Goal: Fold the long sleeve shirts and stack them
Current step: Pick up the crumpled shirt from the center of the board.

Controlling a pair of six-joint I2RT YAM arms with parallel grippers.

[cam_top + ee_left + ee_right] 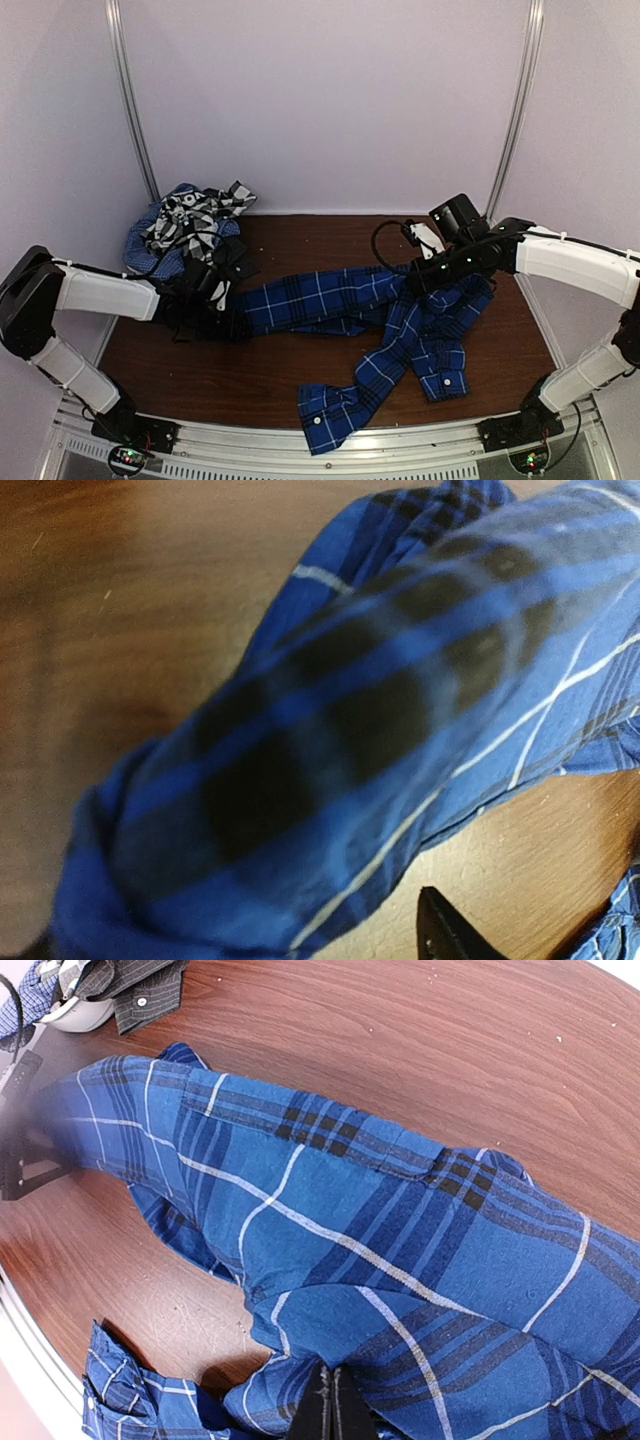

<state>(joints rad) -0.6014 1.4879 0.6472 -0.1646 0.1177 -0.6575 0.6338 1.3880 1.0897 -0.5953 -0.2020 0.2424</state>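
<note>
Across mid-frame, one royal-blue plaid shirt (330,300): right pincer (331,1400) clamped on it, left pincer (225,310) state unclear; one cuff (322,420) overlaps bench (230,375) edge; room lower left.

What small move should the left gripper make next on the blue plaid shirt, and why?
Probably close the left gripper on the bunched end of the blue plaid shirt: cloth drapes over it, the right gripper pinches the other side, and the shirt lies twisted, not flat.

Wood table (200,372) w/ pale walls (320,100).
</note>
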